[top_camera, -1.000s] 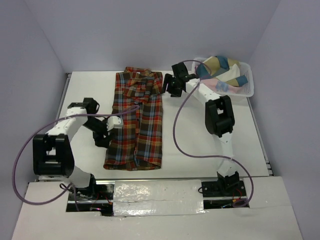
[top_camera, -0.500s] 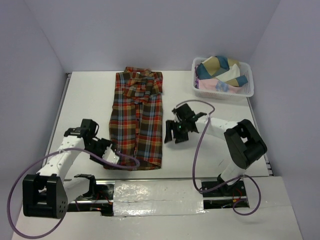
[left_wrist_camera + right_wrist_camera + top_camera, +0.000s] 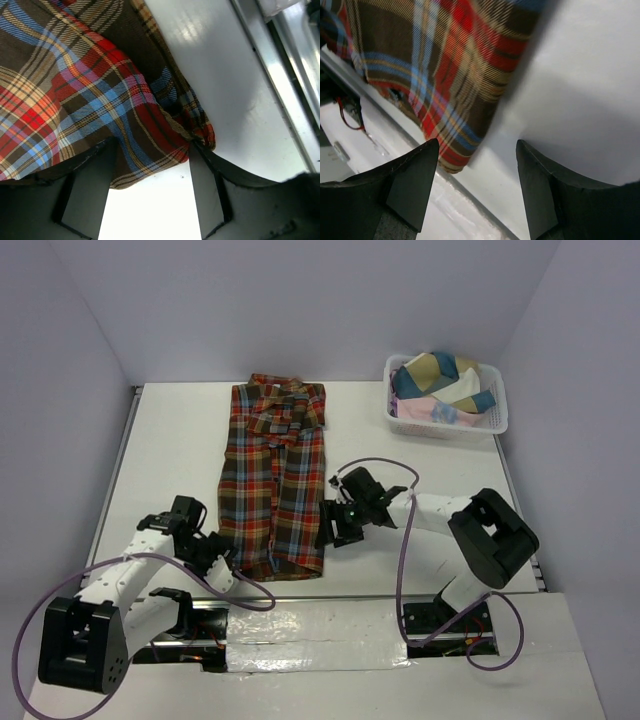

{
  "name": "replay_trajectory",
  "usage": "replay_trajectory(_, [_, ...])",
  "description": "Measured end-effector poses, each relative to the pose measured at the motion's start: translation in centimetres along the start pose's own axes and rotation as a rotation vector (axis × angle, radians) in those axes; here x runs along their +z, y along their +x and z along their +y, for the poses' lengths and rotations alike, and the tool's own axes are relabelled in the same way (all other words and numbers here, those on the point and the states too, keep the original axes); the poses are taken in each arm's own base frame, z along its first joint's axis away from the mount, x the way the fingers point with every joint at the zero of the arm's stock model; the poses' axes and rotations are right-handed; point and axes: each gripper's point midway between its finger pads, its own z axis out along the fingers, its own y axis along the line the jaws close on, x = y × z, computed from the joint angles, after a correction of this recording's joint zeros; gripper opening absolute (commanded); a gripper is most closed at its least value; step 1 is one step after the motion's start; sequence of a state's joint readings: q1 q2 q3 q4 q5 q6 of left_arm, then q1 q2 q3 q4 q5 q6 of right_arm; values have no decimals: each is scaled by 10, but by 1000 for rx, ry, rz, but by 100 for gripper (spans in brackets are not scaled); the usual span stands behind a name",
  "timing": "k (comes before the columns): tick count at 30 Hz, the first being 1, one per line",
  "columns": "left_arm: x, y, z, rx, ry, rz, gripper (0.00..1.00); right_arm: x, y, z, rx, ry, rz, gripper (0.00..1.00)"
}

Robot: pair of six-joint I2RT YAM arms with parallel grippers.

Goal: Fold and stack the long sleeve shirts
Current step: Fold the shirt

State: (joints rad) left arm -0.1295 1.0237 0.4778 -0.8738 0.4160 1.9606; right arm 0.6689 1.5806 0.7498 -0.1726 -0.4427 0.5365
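My left fingers (image 3: 222, 560) stood spread around the near left corner of the plaid shirt (image 3: 275, 490); my right fingers (image 3: 332, 532) gaped empty beside its right edge.

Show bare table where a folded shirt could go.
Bare table between the shirt and the left edge; also between shirt and basket, down to the right arm. Crowded along the near hem, where left gripper and right gripper flank it.

shirt (image 3: 275, 480): red-orange, brown, blue plaid | basket (image 3: 470, 427): white lattice | table (image 3: 170, 460): white
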Motion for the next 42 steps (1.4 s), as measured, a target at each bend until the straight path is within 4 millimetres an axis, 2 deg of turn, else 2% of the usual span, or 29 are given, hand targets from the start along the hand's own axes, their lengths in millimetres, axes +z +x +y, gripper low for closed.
replay_trajectory(2, [1,1,1,1,-1,1,72,3,9,8,-15,-17,23,71])
replay_trajectory(6, [0,2,5,5,-5,2,82,9,23,20,-35,-39,65,66])
replay_trajectory(9, [-4,5,10,20,-15,26,86,10,28,23,-32,-48,82,66])
replay_trajectory(15, [-21,29,-10,-61,21,147,86,10,29,23,-12,-41,81,66])
replay_trajectory(18, [-19,35,-19,-72,41,177,87,9,28,22,0,-29,77,67])
replay_trajectory(23, [-20,36,-17,-72,41,180,87,8,29,20,16,-13,72,67])
replay_trajectory(28, [-15,26,-7,-32,-2,140,86,10,30,21,29,-15,81,67])
replay_trajectory(31, [-6,10,3,68,-17,98,79,13,31,26,25,-32,99,65])
replay_trajectory(34, [2,0,14,123,-26,54,65,16,34,29,19,-45,117,58])
replay_trajectory(36, [6,-3,19,135,-26,27,47,18,36,28,16,-44,128,46])
replay_trajectory(37, [8,-5,22,143,-29,14,31,20,38,27,19,-43,138,38])
replay_trajectory(39, [11,-7,24,144,-31,-10,17,23,41,26,22,-46,159,31])
replay_trajectory(40, [12,-8,25,144,-34,-18,6,24,42,27,25,-49,167,26])
replay_trajectory(41, [14,-10,25,144,-35,-30,2,24,42,26,23,-46,169,15])
replay_trajectory(42, [14,-12,25,144,-34,-40,0,25,42,24,18,-40,168,9])
